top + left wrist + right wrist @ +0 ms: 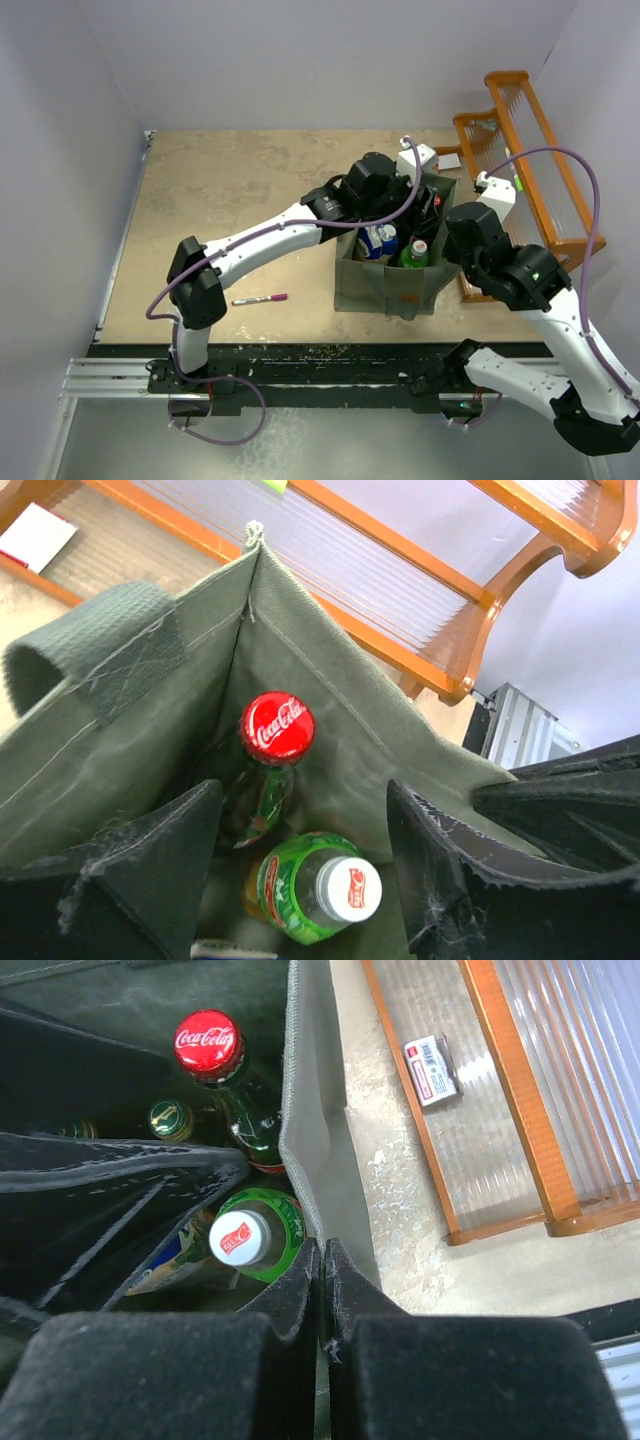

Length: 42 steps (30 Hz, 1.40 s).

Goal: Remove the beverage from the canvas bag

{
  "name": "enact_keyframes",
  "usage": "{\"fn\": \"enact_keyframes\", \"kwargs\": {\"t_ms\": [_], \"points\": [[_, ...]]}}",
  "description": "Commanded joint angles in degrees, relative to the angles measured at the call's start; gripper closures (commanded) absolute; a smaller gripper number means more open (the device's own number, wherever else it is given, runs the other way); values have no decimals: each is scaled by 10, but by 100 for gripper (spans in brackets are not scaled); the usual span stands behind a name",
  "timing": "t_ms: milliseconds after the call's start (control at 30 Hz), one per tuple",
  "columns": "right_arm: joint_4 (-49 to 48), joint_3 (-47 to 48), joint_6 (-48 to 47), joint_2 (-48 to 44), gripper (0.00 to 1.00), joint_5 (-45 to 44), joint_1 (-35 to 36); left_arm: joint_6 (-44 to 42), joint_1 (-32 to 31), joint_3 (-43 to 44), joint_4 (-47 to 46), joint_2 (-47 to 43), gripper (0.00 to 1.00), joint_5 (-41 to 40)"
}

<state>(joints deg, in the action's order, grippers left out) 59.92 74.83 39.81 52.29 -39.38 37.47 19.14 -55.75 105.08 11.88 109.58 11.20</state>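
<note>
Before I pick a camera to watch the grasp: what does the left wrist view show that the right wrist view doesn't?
Left wrist only: the handle of the canvas bag, and the open left fingers. Right wrist only: a gold-capped bottle, and the right fingers shut on the bag's rim. Both: the red-capped Coca-Cola bottle, the white-capped green bottle, the orange wooden rack.

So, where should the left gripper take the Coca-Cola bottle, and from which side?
Probably the neck just under the red cap, from straight above: the Coca-Cola bottle stands upright in the canvas bag, whose walls and the green bottle beside it hide its body.
</note>
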Motion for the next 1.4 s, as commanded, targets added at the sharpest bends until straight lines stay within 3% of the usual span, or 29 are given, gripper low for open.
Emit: {"fn": "enact_keyframes", "kwargs": {"t_ms": [0,267,533,700,833,967,1200,1367], "points": [[-8,-7,33,-16,100,-16,-1,-46,-3,5,-78,22,33,-16],[-25,-14,31,-40,100,-16,-1,-112,-8,-41,-188,37,44,-33],[-37,-17,19,-52,96,-9,0,-140,-9,-23,-245,82,45,4],[-41,-13,4,-50,95,-9,-1,-150,-8,-23,-275,101,46,-15],[-44,-12,-4,-52,94,-8,-1,-170,-8,-28,-298,107,52,-22],[-44,-12,-9,-53,92,-13,0,-183,-8,-32,-301,111,55,-29],[-49,-14,-16,-57,89,-21,0,-197,-8,-34,-285,121,49,-26],[-49,-18,-14,-61,88,-24,-1,-211,-8,-32,-268,124,53,-19]]}}
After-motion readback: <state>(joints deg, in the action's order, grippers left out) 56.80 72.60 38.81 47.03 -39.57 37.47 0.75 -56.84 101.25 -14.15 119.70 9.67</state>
